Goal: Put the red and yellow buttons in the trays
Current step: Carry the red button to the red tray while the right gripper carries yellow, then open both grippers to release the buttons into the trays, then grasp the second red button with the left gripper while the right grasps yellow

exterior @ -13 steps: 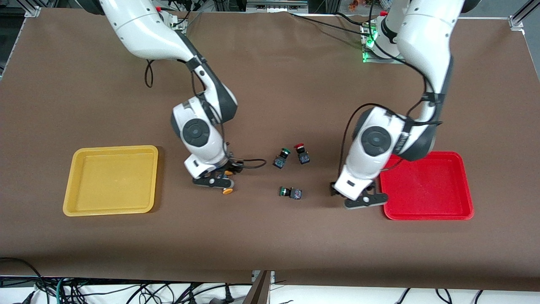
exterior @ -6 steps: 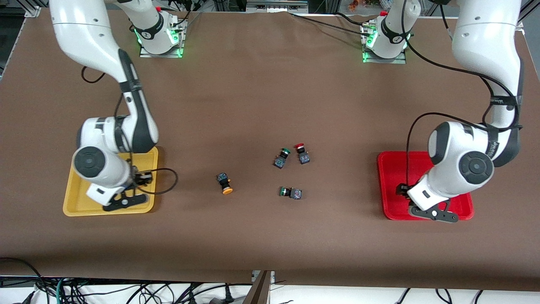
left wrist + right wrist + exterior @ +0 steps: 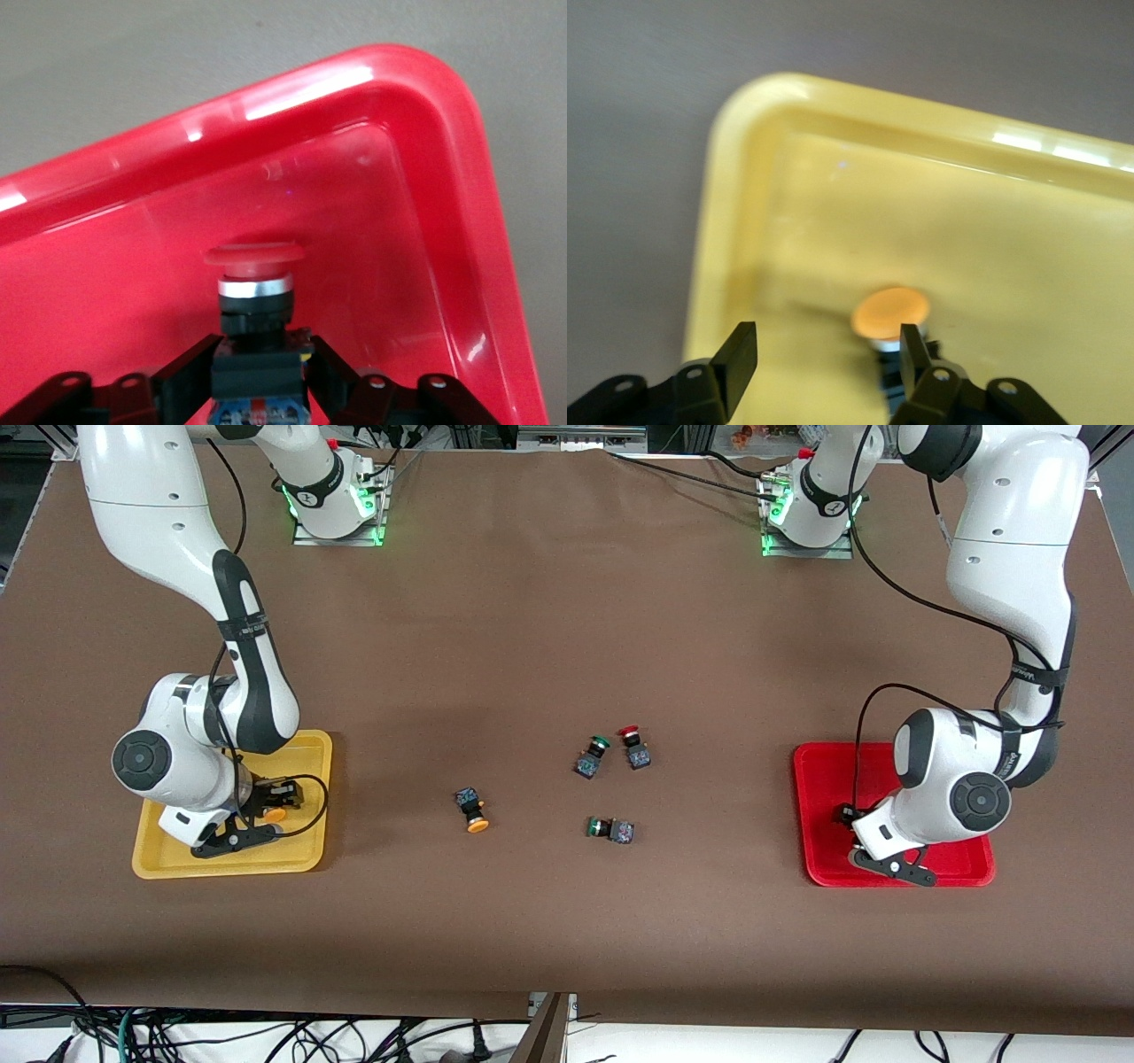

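Observation:
My left gripper point(image 3: 889, 860) is over the red tray point(image 3: 819, 797), opening around the dark body of a red button point(image 3: 254, 258), which it is letting go low inside a corner of the tray point(image 3: 399, 221). My right gripper point(image 3: 237, 831) is open, low over the yellow tray point(image 3: 301, 855). A yellow button point(image 3: 273, 813) lies in that tray point(image 3: 833, 204), right beside one fingertip point(image 3: 915, 347); it also shows in the right wrist view point(image 3: 890, 312). A second yellow button point(image 3: 471, 811) and a second red button point(image 3: 633, 746) lie on the brown table mid-way between the trays.
Two green-capped buttons lie near the loose red one: one point(image 3: 591, 755) beside it, one point(image 3: 609, 830) nearer the front camera. The arms' bases point(image 3: 337, 491) point(image 3: 806, 505) stand along the table's edge farthest from the camera.
Both arms swung from the table's middle out to the trays. The right gripper has let go of a yellow button, which now lies in the yellow tray. The left gripper moved down over the red tray.

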Available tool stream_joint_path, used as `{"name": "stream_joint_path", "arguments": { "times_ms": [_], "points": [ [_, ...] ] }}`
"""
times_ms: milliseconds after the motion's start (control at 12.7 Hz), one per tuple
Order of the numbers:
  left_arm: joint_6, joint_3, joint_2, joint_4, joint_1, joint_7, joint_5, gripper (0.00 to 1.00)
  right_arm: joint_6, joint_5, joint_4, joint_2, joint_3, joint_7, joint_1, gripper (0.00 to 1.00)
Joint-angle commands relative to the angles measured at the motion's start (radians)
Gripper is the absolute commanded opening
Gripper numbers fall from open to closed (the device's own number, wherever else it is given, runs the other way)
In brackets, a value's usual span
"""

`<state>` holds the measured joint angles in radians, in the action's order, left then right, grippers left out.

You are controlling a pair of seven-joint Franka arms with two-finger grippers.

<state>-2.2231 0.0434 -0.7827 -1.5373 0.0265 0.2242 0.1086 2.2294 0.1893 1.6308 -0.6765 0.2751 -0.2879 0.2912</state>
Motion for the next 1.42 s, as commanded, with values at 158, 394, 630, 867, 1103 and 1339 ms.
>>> {"name": "stream_joint_path", "arguments": {
  "times_ms": [158, 394, 630, 867, 1103, 1339],
  "points": [
    [0.003, 0.004, 0.028, -0.011, 0.000, 0.024, -0.055, 1.00, -0.200, 0.021, -0.195, 0.015, -0.005, 0.390, 0.194, 0.74],
    [0.138, 0.067, 0.138, -0.006, -0.004, -0.024, -0.056, 1.00, -0.179, 0.019, -0.252, -0.007, -0.004, 0.659, 0.360, 0.74],
    [0.233, 0.194, 0.194, -0.011, 0.000, -0.267, -0.085, 1.00, -0.052, 0.015, -0.284, -0.081, -0.036, 0.612, 0.385, 0.74],
    [0.186, 0.271, 0.181, -0.012, -0.016, -0.544, -0.089, 1.00, -0.013, 0.004, -0.284, -0.126, -0.034, 0.356, 0.365, 0.74],
    [0.114, 0.273, 0.146, -0.012, -0.108, -0.824, -0.089, 1.00, 0.009, 0.025, -0.278, -0.169, -0.036, 0.349, 0.352, 0.75],
    [0.041, 0.273, 0.108, -0.012, -0.184, -1.112, -0.078, 1.00, 0.084, 0.105, -0.246, -0.190, -0.039, 0.349, 0.355, 0.78]
  ]
}}
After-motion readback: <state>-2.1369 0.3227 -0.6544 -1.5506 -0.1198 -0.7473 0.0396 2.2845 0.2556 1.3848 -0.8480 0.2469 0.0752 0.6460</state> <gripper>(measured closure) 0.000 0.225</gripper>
